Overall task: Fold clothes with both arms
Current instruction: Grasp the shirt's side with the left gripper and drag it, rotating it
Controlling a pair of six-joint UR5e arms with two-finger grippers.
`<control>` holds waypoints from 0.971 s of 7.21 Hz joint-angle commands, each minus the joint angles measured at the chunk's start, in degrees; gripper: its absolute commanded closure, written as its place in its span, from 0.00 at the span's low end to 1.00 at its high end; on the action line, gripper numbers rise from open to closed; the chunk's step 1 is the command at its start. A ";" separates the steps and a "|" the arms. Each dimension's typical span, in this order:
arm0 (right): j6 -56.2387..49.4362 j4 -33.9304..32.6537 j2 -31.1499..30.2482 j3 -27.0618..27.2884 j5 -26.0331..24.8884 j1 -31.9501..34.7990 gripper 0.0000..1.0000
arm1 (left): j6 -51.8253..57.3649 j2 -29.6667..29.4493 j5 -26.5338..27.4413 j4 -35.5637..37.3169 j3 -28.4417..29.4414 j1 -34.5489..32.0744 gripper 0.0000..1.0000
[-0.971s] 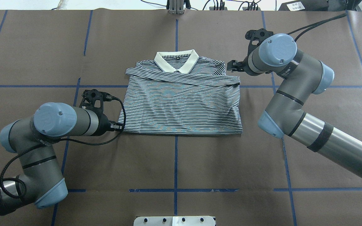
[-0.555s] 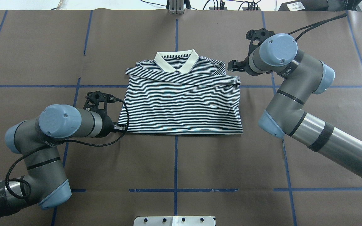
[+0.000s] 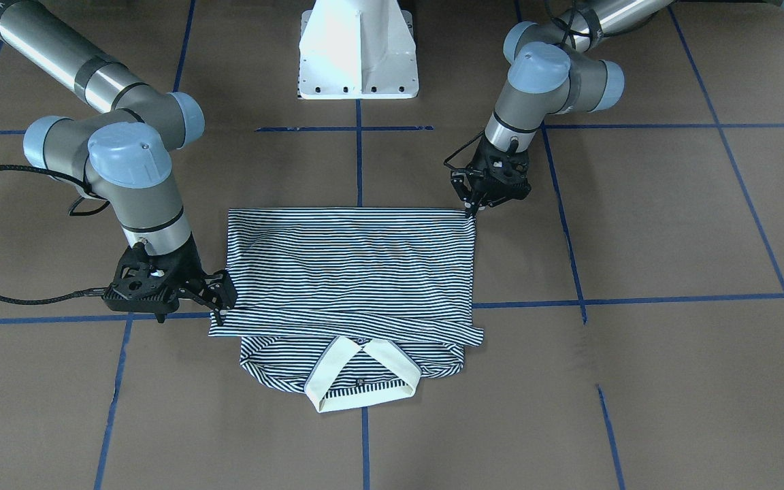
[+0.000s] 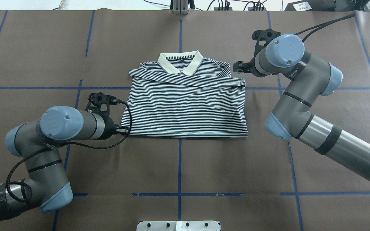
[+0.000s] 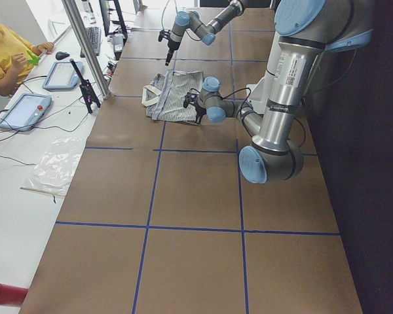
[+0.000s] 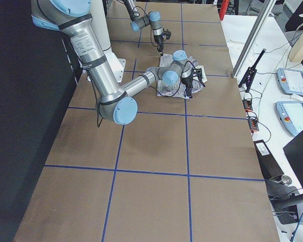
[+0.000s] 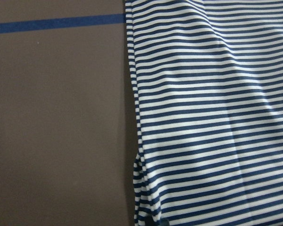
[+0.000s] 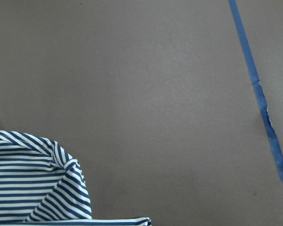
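You're setting up the next fold: polo shirt lies mid-tabletop, left tool at its 8 o'clock corner, right tool at 2 o'clock, whether pinching I cannot tell; secure cloth before lifting.

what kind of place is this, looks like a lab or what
Most likely a robotics lab: the left arm and right arm flank a polo shirt on a table gridded with blue tape, and control tablets lie on a side bench.
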 commanded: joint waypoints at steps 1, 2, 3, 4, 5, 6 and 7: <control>0.00 0.00 0.00 -0.01 0.00 0.06 0.00 | 9.82 0.94 -0.04 0.09 0.30 -6.40 1.00; 0.08 0.00 0.08 -0.01 0.00 0.06 0.00 | 13.78 0.86 -0.04 0.00 3.09 -11.05 1.00; 0.08 0.00 0.09 -0.01 0.00 -0.03 0.00 | 17.47 -0.97 -0.13 -0.52 8.16 -15.70 1.00; 0.17 0.00 0.09 -0.01 0.00 -0.03 0.00 | 19.43 -5.34 -0.04 -3.22 15.26 -19.32 1.00; 0.26 0.00 0.17 -0.01 0.00 -0.03 0.00 | 19.62 -10.77 -0.04 -7.43 24.73 -21.62 1.00; 0.69 0.00 0.26 0.08 0.00 -0.03 0.00 | 19.71 -17.70 0.22 -10.86 34.57 -22.95 1.00; 0.96 0.00 0.35 0.16 0.00 -0.11 0.00 | 19.71 -23.25 3.44 -13.33 42.93 -23.92 1.00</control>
